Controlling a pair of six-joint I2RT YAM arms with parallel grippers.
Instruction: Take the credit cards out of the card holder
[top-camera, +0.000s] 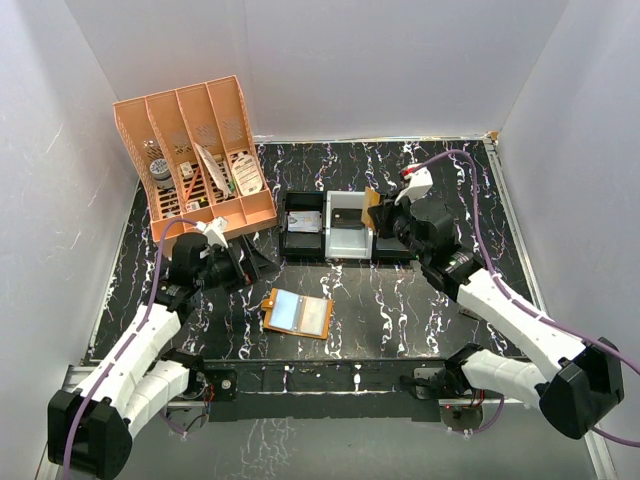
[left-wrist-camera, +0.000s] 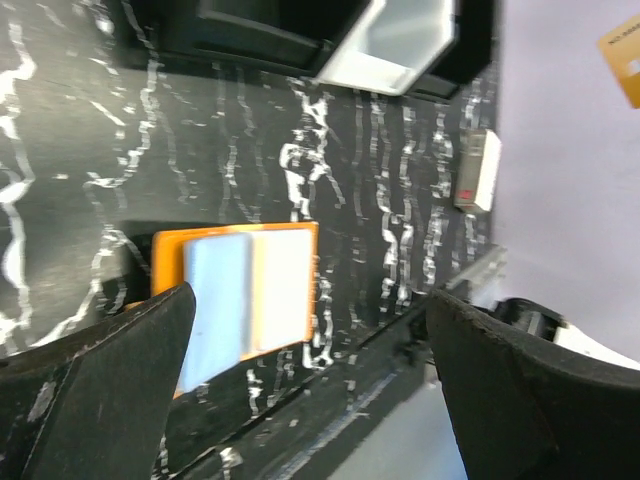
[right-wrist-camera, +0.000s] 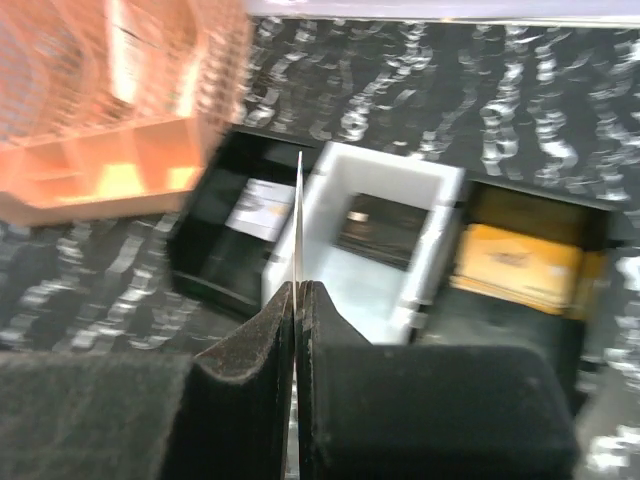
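The orange card holder (top-camera: 297, 313) lies open on the black marbled table, with pale blue and white panels or cards showing inside. It also shows in the left wrist view (left-wrist-camera: 235, 295). My left gripper (top-camera: 254, 264) is open and empty, just up-left of the holder and apart from it (left-wrist-camera: 310, 380). My right gripper (top-camera: 381, 216) is shut on a thin card (right-wrist-camera: 299, 220), seen edge-on, held over the small trays. That card's face looks gold-tan from above (top-camera: 372, 207) and in the left wrist view (left-wrist-camera: 622, 62).
Three small trays stand in a row behind the holder: a black one (top-camera: 303, 225) holding a white card, a white one (top-camera: 345, 228) holding a black card (right-wrist-camera: 378, 228), and a black one holding gold cards (right-wrist-camera: 515, 262). A large orange desk organizer (top-camera: 195, 155) stands at the back left.
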